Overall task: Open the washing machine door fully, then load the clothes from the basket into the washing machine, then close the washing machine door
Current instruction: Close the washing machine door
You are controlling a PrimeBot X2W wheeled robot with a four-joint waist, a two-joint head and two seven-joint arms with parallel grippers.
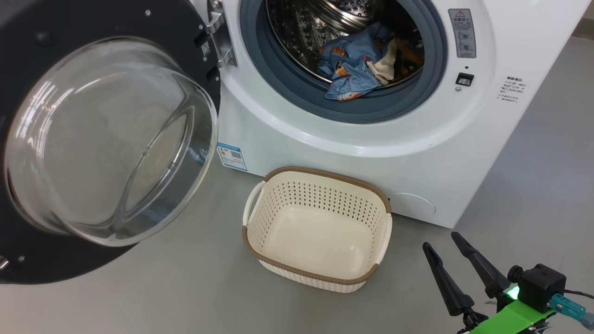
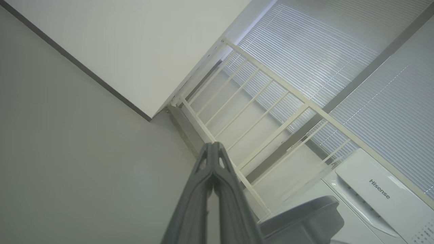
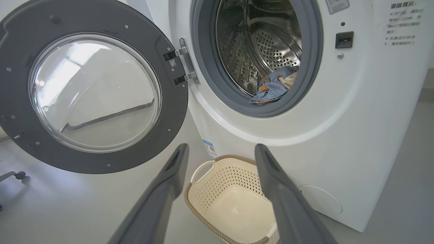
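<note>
Head view: the washing machine (image 1: 325,153) has the washing machine door (image 1: 106,139) wide open on the left. The basket (image 1: 320,172) sits on the grey floor (image 1: 139,301), and the right gripper (image 1: 441,241) is at the lower right.
Left wrist view: the left gripper (image 2: 213,145) is seen against a white wall (image 2: 118,44), a white rail (image 2: 271,88) and window blinds (image 2: 322,51).
Right wrist view: the door, the drum and the basket are seen from lower down, between two grey fingers (image 3: 271,176).
Clothes: the clothes (image 1: 357,69) lie in the steel drum (image 1: 306,28), near the front. One blue corner hangs onto the rubber ring (image 1: 371,109).
Basket: it stands upright just in front of the machine, with its bare cream bottom showing.
Clothes and right gripper: they are well apart. The clothes are up and to the left of the fingers.
Basket and right gripper: they are near each other but not touching. The basket is to the left.
Right gripper: its fingers are spread apart and hold nothing. They point up toward the machine.
Left gripper: its fingers are pressed together with nothing between them. They point at the wall and rail.
</note>
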